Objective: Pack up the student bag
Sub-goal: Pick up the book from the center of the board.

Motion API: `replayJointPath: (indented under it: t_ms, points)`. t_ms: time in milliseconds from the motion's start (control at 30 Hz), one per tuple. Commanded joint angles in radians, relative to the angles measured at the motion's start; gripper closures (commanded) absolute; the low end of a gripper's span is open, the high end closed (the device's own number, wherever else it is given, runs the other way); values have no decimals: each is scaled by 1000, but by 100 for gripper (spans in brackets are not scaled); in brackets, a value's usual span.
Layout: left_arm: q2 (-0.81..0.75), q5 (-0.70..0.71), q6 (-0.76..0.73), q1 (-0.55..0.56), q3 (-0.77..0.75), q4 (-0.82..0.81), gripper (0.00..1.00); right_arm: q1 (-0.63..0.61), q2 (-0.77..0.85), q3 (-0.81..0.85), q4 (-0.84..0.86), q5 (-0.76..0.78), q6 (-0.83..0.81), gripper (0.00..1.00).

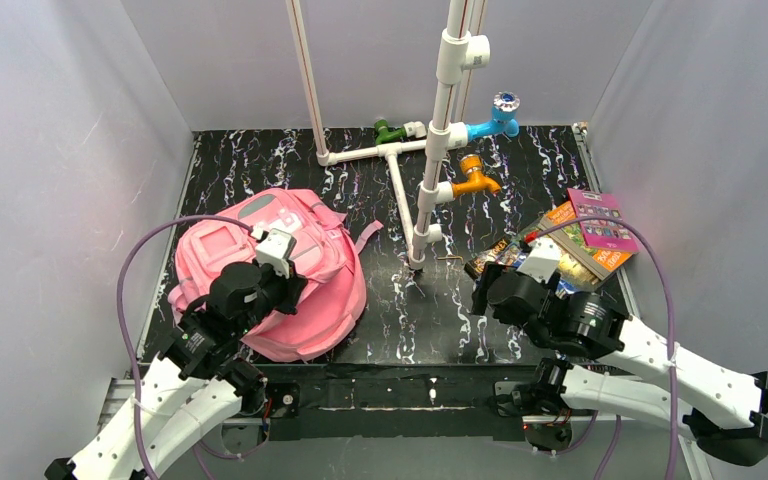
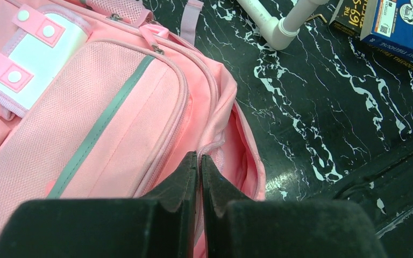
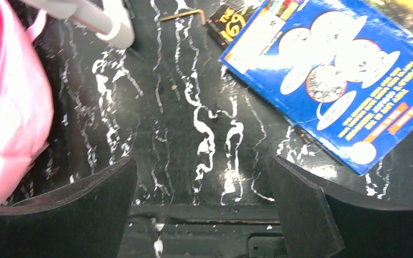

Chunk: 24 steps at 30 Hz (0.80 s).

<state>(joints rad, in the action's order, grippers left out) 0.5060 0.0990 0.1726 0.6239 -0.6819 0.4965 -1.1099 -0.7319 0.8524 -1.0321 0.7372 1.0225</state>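
Grey booth walls closed in a black, white-veined bench [image 1: 440,310]. At its 9 o'clock side lay the student bag [image 1: 300,290], pink, front pockets up, its zip mouth gaping along the edge that faced 3 o'clock. The left hand [image 2: 199,161] hung at that mouth with its fingers pressed together; they nipped the fabric of its edge. A white pipe stand [image 1: 430,190] rose mid-bench. The right hand [image 3: 203,166] was spread wide over bare bench, holding nothing. The books lay at its 1 o'clock, the bag well apart at its 9 o'clock. The blue book [image 3: 322,70] ran long from 10 to 4 o'clock, and the right arm looked the nearer one for a pick. A black book [image 2: 352,16] beneath it read "169-S"; the blue cover's print was too small to read.
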Motion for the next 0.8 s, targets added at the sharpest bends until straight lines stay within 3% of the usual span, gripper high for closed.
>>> replayJointPath:
  t_ms: [0,100,233,300,367,433,567,767]
  points:
    - [7,-2,6,-6,-41,2,100,92,-120,21,30,58,-45,2]
    - [25,-12,13,-6,-42,12,100,261,-169,14,106,-43,-165,2]
    - [51,-33,58,-6,-46,34,100,564,-139,-73,283,-294,-290,2]
    - [56,-56,80,-6,-58,51,96,692,-145,-99,324,-397,-305,2]
    - [63,-113,81,-6,-81,62,80,811,-162,-123,352,-510,-327,2]
    - [68,-171,96,-6,-111,68,55,906,-184,-131,361,-575,-352,1]
    - [58,-273,100,-6,-167,50,33,1038,-173,-106,302,-514,-378,2]
    - [61,-421,118,3,-186,-69,26,1268,-79,-151,279,-484,-337,2]
